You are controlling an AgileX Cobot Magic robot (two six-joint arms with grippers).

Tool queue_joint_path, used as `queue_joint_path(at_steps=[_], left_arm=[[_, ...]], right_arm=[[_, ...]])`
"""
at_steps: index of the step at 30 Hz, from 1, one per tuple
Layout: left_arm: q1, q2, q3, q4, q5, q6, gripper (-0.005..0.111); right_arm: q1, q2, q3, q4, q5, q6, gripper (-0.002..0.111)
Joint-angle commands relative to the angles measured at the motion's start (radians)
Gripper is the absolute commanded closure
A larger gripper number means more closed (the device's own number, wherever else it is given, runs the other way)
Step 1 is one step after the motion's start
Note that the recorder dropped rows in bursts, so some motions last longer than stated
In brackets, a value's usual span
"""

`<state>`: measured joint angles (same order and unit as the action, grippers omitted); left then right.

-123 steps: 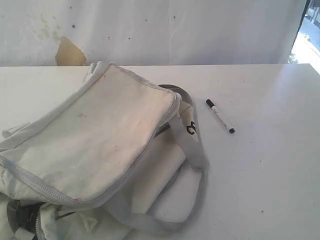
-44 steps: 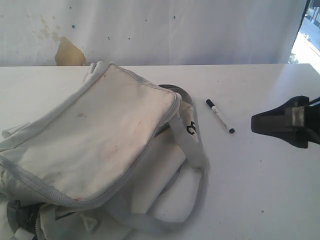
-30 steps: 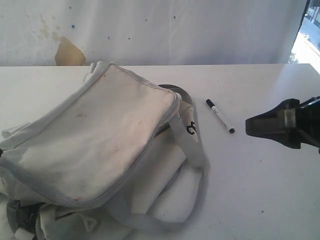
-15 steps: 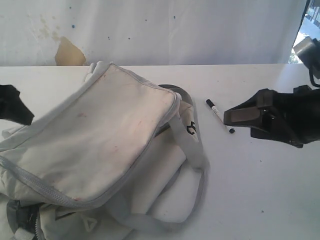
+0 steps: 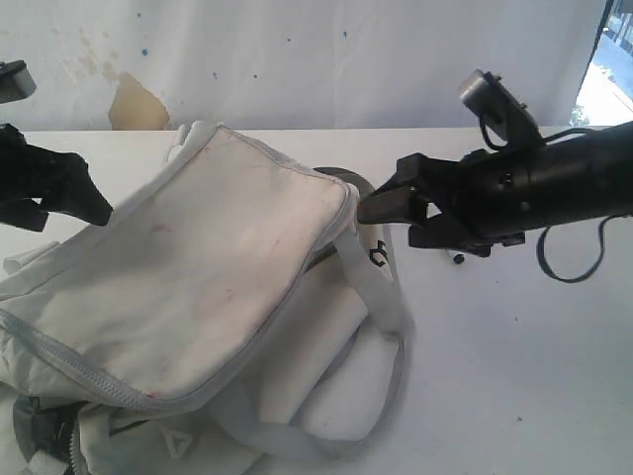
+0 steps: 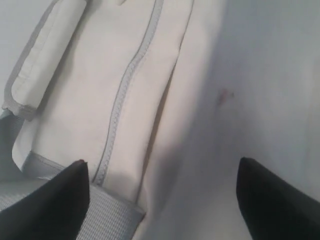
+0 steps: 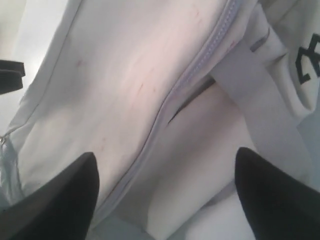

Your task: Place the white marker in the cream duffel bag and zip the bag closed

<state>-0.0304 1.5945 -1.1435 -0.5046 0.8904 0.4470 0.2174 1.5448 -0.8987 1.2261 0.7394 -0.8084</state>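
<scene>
The cream duffel bag [image 5: 198, 267] lies across the left half of the white table, its grey zipper [image 7: 200, 65] running along the flap and a grey webbing strap [image 5: 381, 287] looping off its right side. Of the white marker, only the small dark end [image 5: 457, 258] shows under the right arm; the rest is hidden. My right gripper [image 5: 381, 190] hovers open at the bag's right edge, with bag fabric below it in the right wrist view [image 7: 165, 152]. My left gripper [image 5: 84, 193] stands open at the bag's left edge, over fabric and strap [image 6: 162, 161].
The table [image 5: 524, 346] extends to the right of the bag. A stained white wall [image 5: 297, 59] stands behind it. The right arm's cable [image 5: 574, 267] hangs over the table at the right. Loose bag folds and a zipper end [image 5: 40, 435] lie at the near left.
The right arm has swept in from the right, passing over the marker to the bag's right edge. The left gripper has entered from the left and moved up to the bag.
</scene>
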Motion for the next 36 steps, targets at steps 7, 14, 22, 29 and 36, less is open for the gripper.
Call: queue_joint_path(at_steps=[7, 14, 22, 29, 36], left_arm=[[-0.052, 0.049, -0.007, 0.017, -0.071, 0.023, 0.008], [-0.052, 0.09, -0.007, -0.006, -0.072, 0.023, 0.008], [-0.052, 0.099, -0.007, -0.006, -0.104, 0.032, 0.019], [-0.052, 0.14, -0.007, -0.022, -0.116, 0.032, 0.069], [-0.051, 0.14, -0.097, -0.092, -0.064, -0.064, 0.107]], right_arm=[[0.153, 0.24, -0.174, 0.102, -0.213, 0.005, 0.038], [0.194, 0.374, -0.265, 0.102, -0.304, 0.003, 0.038], [0.194, 0.391, -0.265, 0.104, -0.372, 0.003, 0.042], [0.194, 0.403, -0.266, 0.108, -0.356, 0.003, 0.074], [0.194, 0.403, -0.344, 0.1, -0.315, -0.062, 0.108]])
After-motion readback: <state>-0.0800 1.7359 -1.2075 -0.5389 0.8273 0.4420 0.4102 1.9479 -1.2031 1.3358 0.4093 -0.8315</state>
